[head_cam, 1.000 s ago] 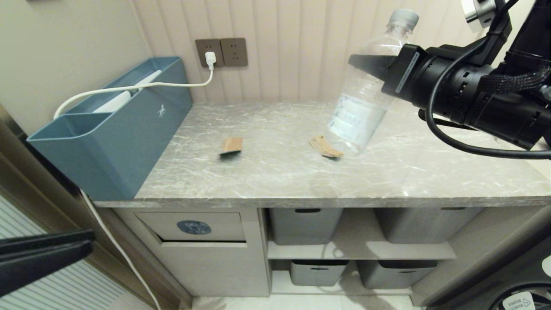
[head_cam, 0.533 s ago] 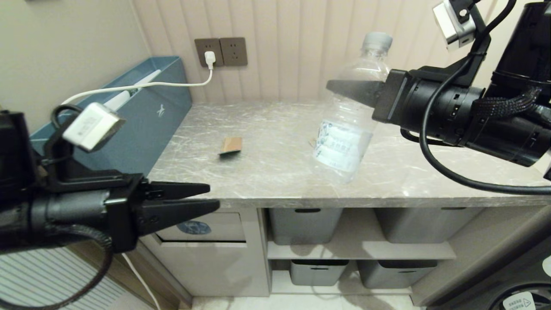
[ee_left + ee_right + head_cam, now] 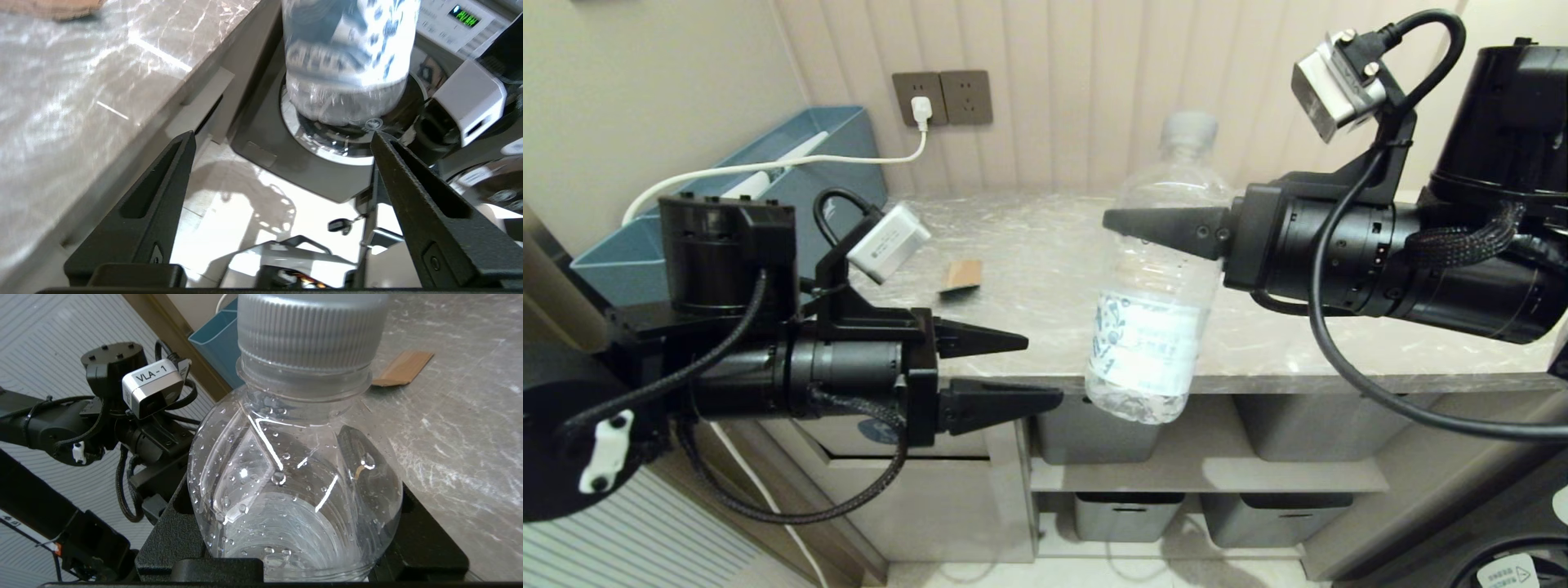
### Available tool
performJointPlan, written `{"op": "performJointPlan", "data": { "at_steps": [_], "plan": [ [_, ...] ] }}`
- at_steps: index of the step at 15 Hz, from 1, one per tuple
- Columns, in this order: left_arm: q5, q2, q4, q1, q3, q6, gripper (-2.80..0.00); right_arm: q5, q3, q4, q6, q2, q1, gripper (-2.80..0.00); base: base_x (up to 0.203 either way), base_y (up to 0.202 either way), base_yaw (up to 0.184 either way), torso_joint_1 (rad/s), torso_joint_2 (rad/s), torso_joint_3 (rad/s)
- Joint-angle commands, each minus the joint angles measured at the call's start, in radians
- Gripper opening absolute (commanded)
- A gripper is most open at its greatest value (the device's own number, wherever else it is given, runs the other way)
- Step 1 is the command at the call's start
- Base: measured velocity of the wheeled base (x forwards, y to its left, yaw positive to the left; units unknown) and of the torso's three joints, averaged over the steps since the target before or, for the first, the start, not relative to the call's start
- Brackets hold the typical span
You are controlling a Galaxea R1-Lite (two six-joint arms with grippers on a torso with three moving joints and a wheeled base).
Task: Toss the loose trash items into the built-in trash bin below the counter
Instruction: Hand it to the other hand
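My right gripper [image 3: 1153, 233] is shut on the upper body of the clear plastic water bottle [image 3: 1152, 327]. The bottle hangs almost upright, with its base below the front edge of the counter [image 3: 1339, 359]. The right wrist view shows the grey cap [image 3: 310, 330] and the fingers on both sides of the bottle [image 3: 294, 490]. My left gripper [image 3: 1039, 371] is open and level, its tips just left of the bottle's base [image 3: 347, 90]. The tan card piece [image 3: 962, 275] lies on the counter. The cardboard scrap is hidden. The left arm covers most of the trash bin's flap; an edge of its blue sticker [image 3: 876, 431] shows.
A teal-blue box [image 3: 837, 143] stands at the counter's left end, and a white cable [image 3: 768, 166] runs from it to the wall sockets [image 3: 943, 98]. Grey baskets [image 3: 1319, 425] sit on shelves under the counter. A washing machine front [image 3: 286, 155] stands to the right.
My left arm rose from the lower left, opened its jaws and reached right toward the bottle. My right gripper carried the bottle left and forward past the counter edge, turning it upright.
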Motion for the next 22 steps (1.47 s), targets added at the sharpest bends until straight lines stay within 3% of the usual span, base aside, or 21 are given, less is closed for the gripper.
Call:
{"op": "performJointPlan", "data": {
  "at_steps": [1,9,11,17,22],
  "plan": [
    [0.018,0.039,-0.001,-0.039,-0.05,0.016,0.0,0.002,0.0,-0.005,0.001,0.023,0.024,-2.8,0.0,0.0,0.0,0.0,0.0,0.0],
    [0.058,0.041,0.007,-0.165,-0.099,0.009,0.0,-0.006,-0.011,-0.009,0.0,0.051,0.06,-2.8,0.0,0.0,0.0,0.0,0.0,0.0],
    [0.081,0.037,0.007,-0.195,-0.102,-0.017,0.0,-0.007,-0.014,-0.012,0.0,0.055,0.06,-2.8,0.0,0.0,0.0,0.0,0.0,0.0],
    [0.113,0.051,0.005,-0.228,-0.128,-0.035,0.0,-0.023,-0.031,-0.012,-0.007,0.055,0.065,-2.8,0.0,0.0,0.0,0.0,0.0,0.0],
    [0.137,0.052,-0.002,-0.251,-0.131,-0.119,0.0,-0.06,-0.031,-0.013,-0.001,0.051,0.11,-2.8,0.0,0.0,0.0,0.0,0.0,0.0]
  ]
}}
